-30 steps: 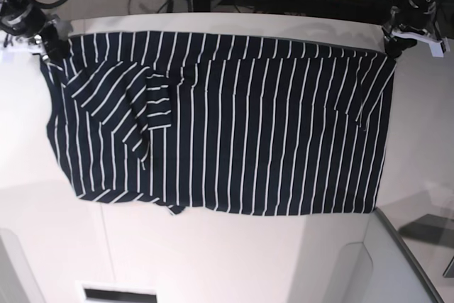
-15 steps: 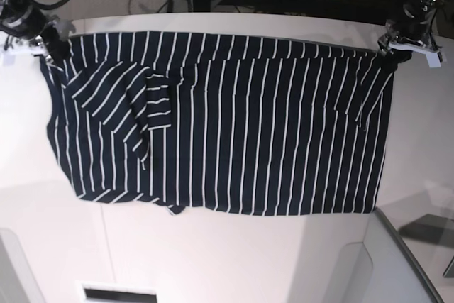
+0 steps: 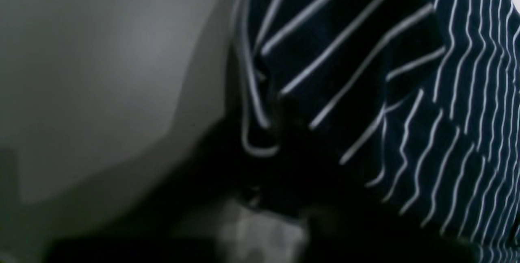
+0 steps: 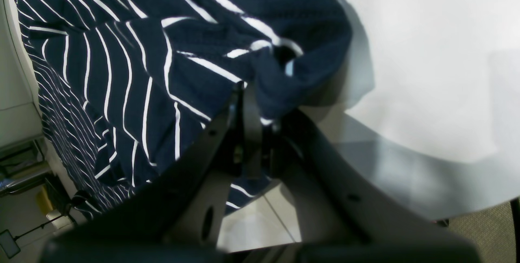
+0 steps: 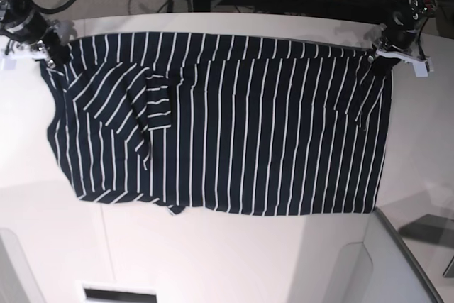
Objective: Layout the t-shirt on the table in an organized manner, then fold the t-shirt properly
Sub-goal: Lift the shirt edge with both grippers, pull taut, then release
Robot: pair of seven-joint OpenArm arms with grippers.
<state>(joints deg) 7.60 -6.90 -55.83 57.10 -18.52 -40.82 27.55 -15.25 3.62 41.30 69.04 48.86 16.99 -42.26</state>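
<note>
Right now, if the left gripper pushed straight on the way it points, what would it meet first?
The left gripper is shut on the t-shirt at its far corner, so more cloth comes first, probably with the table just beneath; depth is unclear.

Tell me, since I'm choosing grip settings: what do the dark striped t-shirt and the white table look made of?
The dark navy white-striped t-shirt looks like soft matte knit cloth, probably cotton jersey: it bunches and creases at the pinched corners. The large white table looks hard and smooth, perhaps laminate or painted board, with soft sheen; exact material unclear.
</note>
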